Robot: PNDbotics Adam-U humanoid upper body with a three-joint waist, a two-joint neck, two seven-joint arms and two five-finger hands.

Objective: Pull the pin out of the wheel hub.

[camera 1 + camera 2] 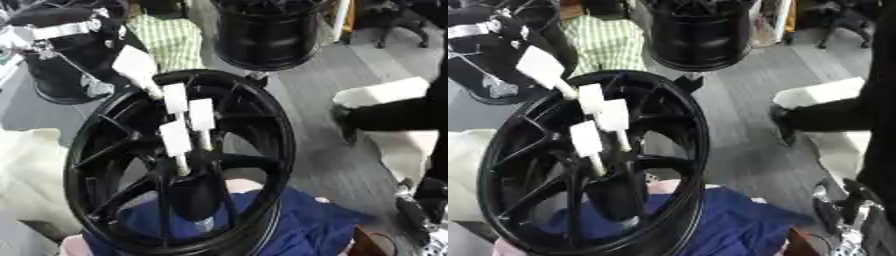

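Left hand pulls away from the hub

The left hand (179,117) is at upper left beside the black wheel (262,115); fingertips point sideways. Three white-topped pins stand in the wheel, and the left hand holds another. The right hand (846,210) idles at lower right, fingers unclear.
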